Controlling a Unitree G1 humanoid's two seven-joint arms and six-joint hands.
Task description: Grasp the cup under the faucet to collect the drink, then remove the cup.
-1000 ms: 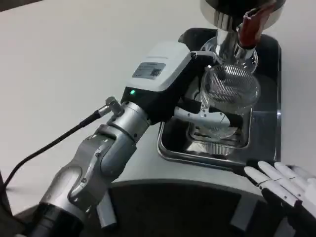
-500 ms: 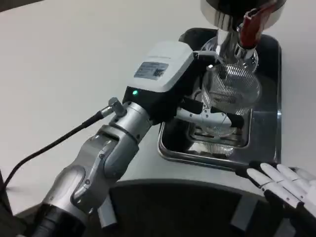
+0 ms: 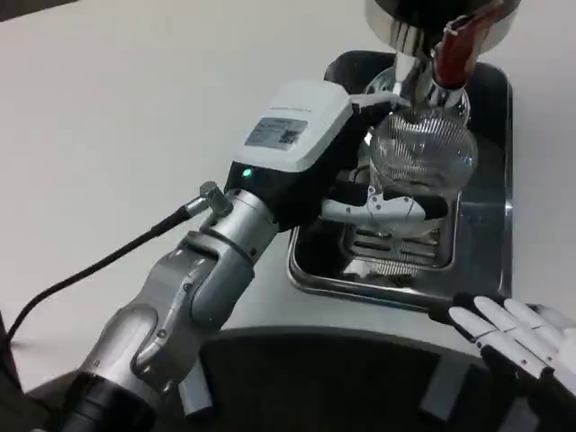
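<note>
Here, the left hand (image 3: 373, 193) opens its fingers at the clear ribbed plastic cup (image 3: 421, 155) beneath the red-handled chrome faucet (image 3: 441, 45); the right hand (image 3: 522, 346), fingers spread, holds nothing.

1. The left hand (image 3: 355, 184) is opening at a clear ribbed cup (image 3: 421, 155), its fingers (image 3: 382, 210) around the cup's lower part.
2. The cup sits under the faucet (image 3: 421, 54) with a red lever (image 3: 456, 47), at one o'clock.
3. Below lies a metal drip tray (image 3: 490, 261) with a slotted grate (image 3: 396, 245).
4. The right hand (image 3: 517, 342) rests at five o'clock, fingers apart, holding nothing.
</note>
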